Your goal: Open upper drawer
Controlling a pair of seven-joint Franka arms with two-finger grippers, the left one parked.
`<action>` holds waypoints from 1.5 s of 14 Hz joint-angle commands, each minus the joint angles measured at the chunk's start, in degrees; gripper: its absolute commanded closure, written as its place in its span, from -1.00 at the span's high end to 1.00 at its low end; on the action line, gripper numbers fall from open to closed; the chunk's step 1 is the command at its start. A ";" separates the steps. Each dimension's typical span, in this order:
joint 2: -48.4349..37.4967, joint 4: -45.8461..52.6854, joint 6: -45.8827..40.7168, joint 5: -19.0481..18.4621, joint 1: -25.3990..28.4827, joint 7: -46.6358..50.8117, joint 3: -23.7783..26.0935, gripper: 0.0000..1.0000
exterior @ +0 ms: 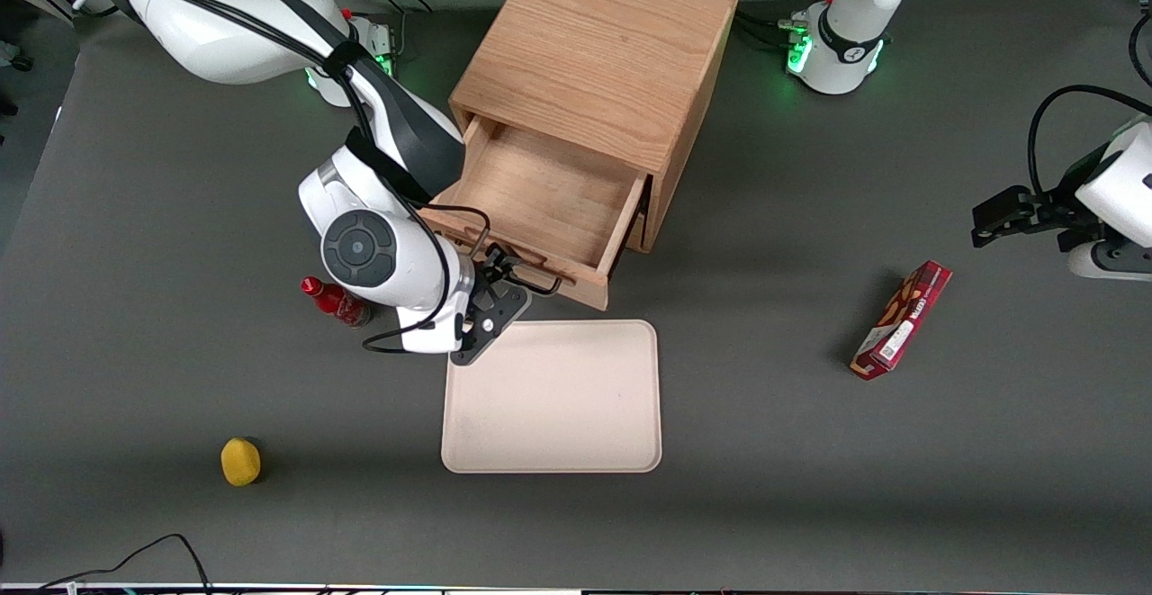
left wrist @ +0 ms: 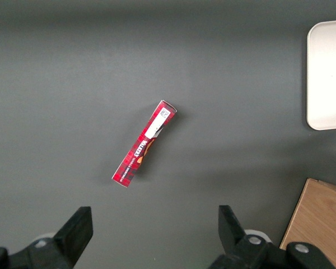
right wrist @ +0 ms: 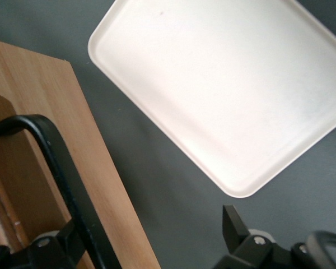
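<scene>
The oak cabinet (exterior: 594,46) stands at the middle of the table. Its upper drawer (exterior: 540,199) is pulled well out, and its bare wooden inside shows from above. The thin black bar handle (exterior: 531,273) runs along the drawer front; it also shows in the right wrist view (right wrist: 56,162) against the oak front (right wrist: 95,168). My right gripper (exterior: 499,280) is in front of the drawer at the handle. In the wrist view the gripper (right wrist: 148,241) is open, fingers wide apart, with the bar beside one finger (right wrist: 56,246). The bottom drawer is hidden under the upper one.
A cream tray (exterior: 553,397) lies just in front of the drawer, nearer the camera, and also shows in the right wrist view (right wrist: 224,95). A red bottle (exterior: 335,300) lies beside my wrist. A yellow object (exterior: 240,461) sits near the front edge. A red box (exterior: 903,319) lies toward the parked arm's end.
</scene>
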 commanded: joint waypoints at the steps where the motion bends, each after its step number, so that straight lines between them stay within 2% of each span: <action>1: 3.96 7.27 -2.55 -1.95 0.87 -4.89 -2.27 1.00; 6: 4.31 14.11 -3.68 -1.95 1.14 -7.38 -8.24 1.00; 9: 2.57 17.65 -9.39 -1.33 1.05 -6.94 -7.73 1.00; 13: -8.31 17.48 -12.73 -1.15 1.05 -4.67 -5.62 1.00; 14: -10.87 17.21 -13.27 -0.89 0.97 -0.30 -5.62 1.00; 16: -15.35 15.90 -17.20 0.86 0.26 15.04 -5.00 1.00; 18: -19.05 14.23 -20.03 0.87 -1.48 27.81 -5.53 1.00; 19: -21.24 12.31 -21.52 0.78 -2.37 31.61 -6.92 1.00; 21: -24.07 8.70 -27.66 0.95 -2.29 32.18 -16.02 1.00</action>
